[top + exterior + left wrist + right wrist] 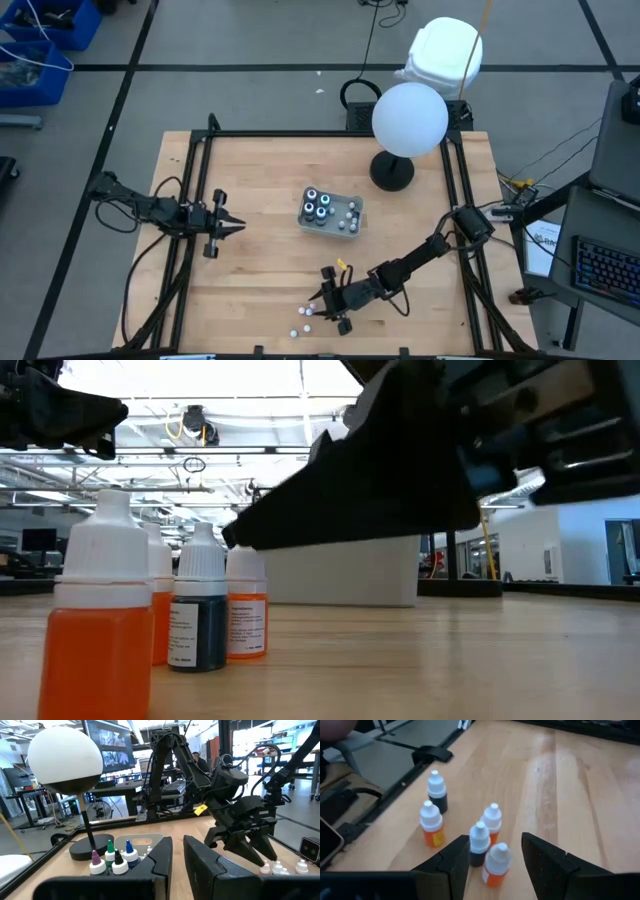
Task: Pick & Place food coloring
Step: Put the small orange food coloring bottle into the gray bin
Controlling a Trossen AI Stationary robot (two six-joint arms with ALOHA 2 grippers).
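Right claw (322, 300): low over the wooden surface (260, 250) near its front edge, fingers spread, nothing between them. In its wrist view the two dark fingers (457, 857) flank a small dropper bottle (494, 865) with white cap and orange body, standing upright just ahead of the tips; whether either finger touches it I cannot tell.

Just beyond that one: a dark-bodied bottle (479, 843), and an orange one (492, 822) close behind it. A little farther from the claw, off to one side, another orange bottle (431, 824) with a label, then a second dark bottle (436, 791) past it. All upright. From above they read as tiny white dots (306, 317) scattered just beside the claw tips.

Low view: the same bottles stand in a close row, nearest one orange (100, 622), with the claw's dark bulk hanging above them.

Farther out, mid-surface: shallow grey tray (352, 208) carrying four dark round bottles with white caps tipped purple, green, black and blue, well apart from the right claw.

Beyond the tray, a lamp with a white globe (409, 118) on a black round base.

Left claw (235, 226): idle at the left side, pointing toward the tray, fingers (160, 860) nearly together with a narrow gap, gripping nothing.
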